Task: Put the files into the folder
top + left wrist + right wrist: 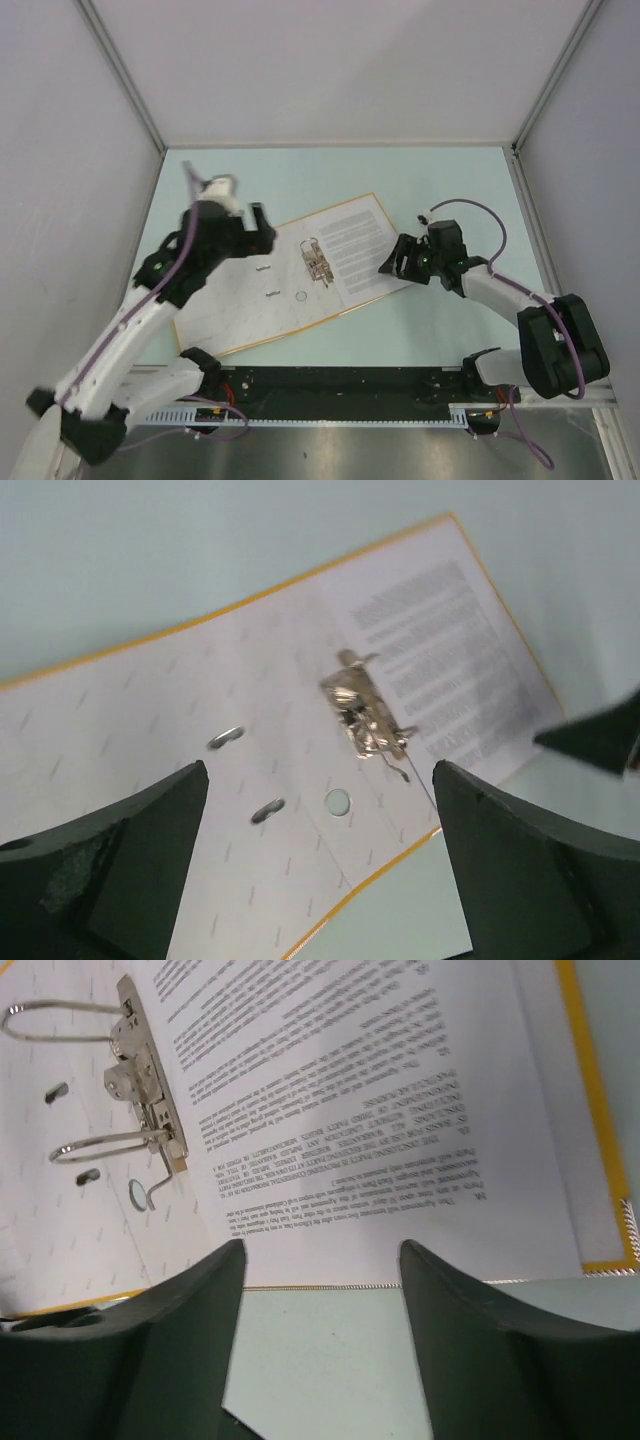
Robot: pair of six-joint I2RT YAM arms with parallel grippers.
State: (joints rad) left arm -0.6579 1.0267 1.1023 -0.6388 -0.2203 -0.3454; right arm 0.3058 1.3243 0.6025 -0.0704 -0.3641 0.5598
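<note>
files (355, 245) lie flat on the right half of the open folder (230, 315), just beside the ring clip (140, 1080); cannot tell if they are threaded on the rings. my left pincer (320, 780) hangs wide open over the folder's left half, holding nothing. my right pincer (320, 1250) has its jaws apart at the files' near edge, only worktop (400, 180) between them. judgement: sheets thin, light, floppy, probably slick; pinch at the free edge. folder board looks stiff. print is dense and upside down in the right wrist view, unreadable; no brand seen.

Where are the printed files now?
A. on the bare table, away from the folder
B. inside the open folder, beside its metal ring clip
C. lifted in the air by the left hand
B: the files lie flat on the open folder, right beside its ring clip.
</note>
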